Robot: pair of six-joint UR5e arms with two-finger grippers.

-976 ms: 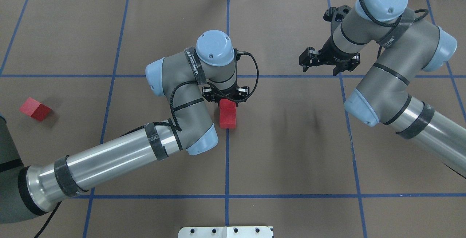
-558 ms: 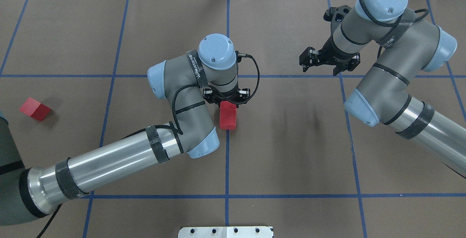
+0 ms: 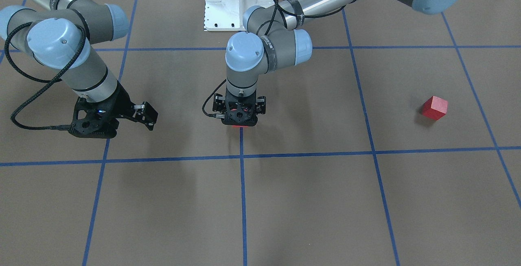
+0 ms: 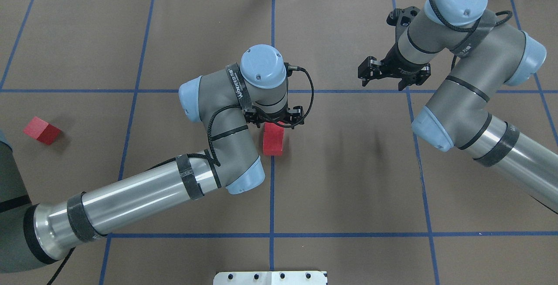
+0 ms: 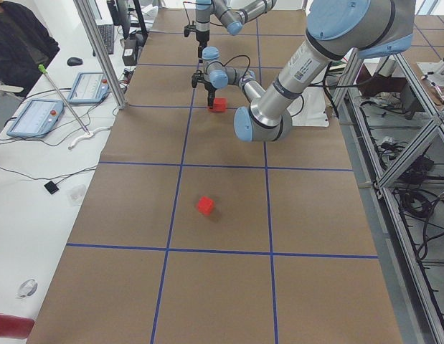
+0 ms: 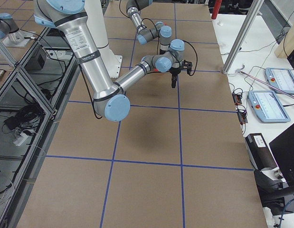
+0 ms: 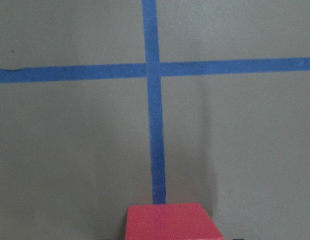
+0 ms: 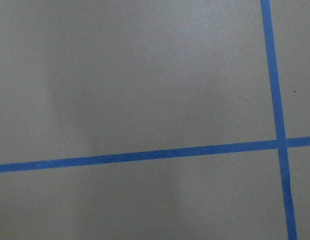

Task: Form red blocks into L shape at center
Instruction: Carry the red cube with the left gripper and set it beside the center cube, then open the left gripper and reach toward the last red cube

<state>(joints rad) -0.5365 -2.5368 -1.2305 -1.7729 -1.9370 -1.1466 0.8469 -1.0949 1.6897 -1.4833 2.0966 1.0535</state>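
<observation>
Two red blocks lie touching in a short column on the vertical blue tape line at the center. My left gripper stands straight down over the far block and is open; that block fills the bottom edge of the left wrist view. In the front-facing view only a red sliver shows under this gripper. The third red block lies alone far to the left, at the far right in the front-facing view. My right gripper hangs open and empty above the surface at the far right.
The white robot base plate sits at the near edge on the center line. A tape crossing lies just beyond the far center block. In the exterior left view an operator and tablets are beside the table.
My left wrist has shifted slightly right and toward the robot, and its gripper has opened. The right arm and the lone block have not moved.
</observation>
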